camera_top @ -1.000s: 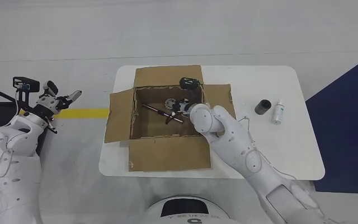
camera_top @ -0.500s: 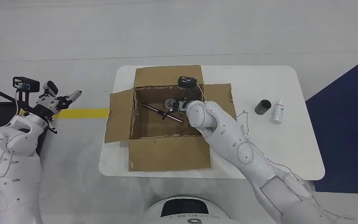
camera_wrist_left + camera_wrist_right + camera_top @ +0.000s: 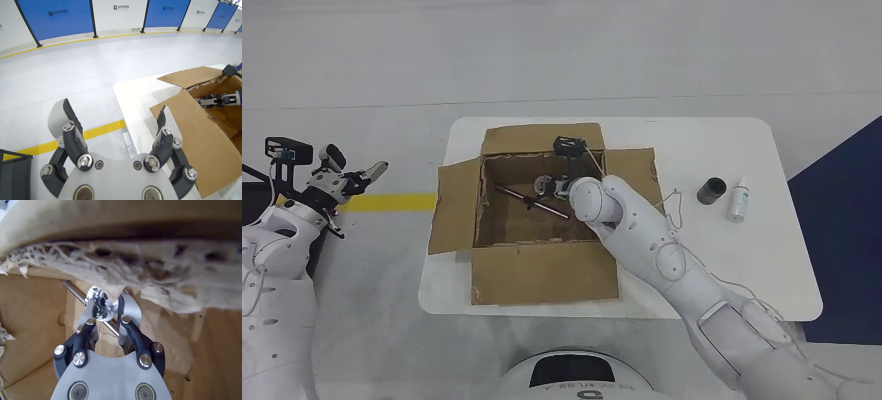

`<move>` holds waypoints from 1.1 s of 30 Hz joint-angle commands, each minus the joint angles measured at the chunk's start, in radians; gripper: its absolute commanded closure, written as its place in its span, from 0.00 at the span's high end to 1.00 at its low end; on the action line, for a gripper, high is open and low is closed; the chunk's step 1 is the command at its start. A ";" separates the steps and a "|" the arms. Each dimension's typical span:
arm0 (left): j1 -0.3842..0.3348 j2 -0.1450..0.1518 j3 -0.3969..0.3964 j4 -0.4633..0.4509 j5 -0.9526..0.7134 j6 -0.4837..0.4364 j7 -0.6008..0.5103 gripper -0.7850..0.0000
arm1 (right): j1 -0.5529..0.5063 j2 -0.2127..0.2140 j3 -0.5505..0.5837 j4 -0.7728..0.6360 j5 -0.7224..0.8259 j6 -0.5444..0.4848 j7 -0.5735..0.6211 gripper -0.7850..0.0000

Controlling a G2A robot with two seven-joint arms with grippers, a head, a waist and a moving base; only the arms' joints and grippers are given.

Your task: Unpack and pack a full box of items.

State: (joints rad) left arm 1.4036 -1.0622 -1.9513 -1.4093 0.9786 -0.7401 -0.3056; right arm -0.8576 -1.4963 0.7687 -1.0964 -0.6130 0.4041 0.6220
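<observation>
Two containers [image 3: 712, 190] sit near box [image 3: 542, 275]; frayed cardboard [image 3: 132, 275] overhangs right hand [image 3: 104, 308].

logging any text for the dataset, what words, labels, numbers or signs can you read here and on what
Wall panels: a logo with a brand word, repeated on each panel; it is brand print, so not read off.
Small white bottle: any label is too small to read.
Cardboard box, black cylinder: no print visible.

Your cardboard box [image 3: 542, 275] sits open on the tabletop [image 3: 722, 270], flaps splayed out. Inside, a thin metal rod [image 3: 517, 194] lies diagonally, with a silver disc [image 3: 103, 309] right against it. A dark cylinder [image 3: 711, 190] and a white bottle [image 3: 739, 201] sit outside, side by side.
</observation>
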 commanded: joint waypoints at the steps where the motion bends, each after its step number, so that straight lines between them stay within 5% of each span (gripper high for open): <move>1: 0.000 0.000 0.000 0.000 0.000 0.000 0.000 1.00 | 0.004 -0.002 0.005 0.006 0.016 -0.017 0.012 0.00; 9: 0.000 0.000 0.000 0.000 0.000 0.000 0.000 1.00 | -0.052 0.019 0.054 -0.101 -0.007 -0.106 0.000 0.00; 22: 0.000 0.000 0.000 0.000 0.000 0.000 0.000 1.00 | -0.342 0.106 0.280 -0.580 -0.031 -0.328 0.031 0.00; 27: 0.000 0.000 0.000 0.000 0.000 0.000 0.000 1.00 | -0.537 0.143 0.456 -0.802 0.006 -0.494 -0.077 0.00; 33: 0.000 0.000 0.000 0.000 0.000 0.000 0.000 1.00 | -0.761 0.167 0.676 -0.956 0.038 -0.566 -0.261 0.00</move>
State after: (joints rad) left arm 1.4036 -1.0622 -1.9513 -1.4093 0.9786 -0.7401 -0.3056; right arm -1.5817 -1.3319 1.4066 -2.0358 -0.5854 -0.1576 0.3810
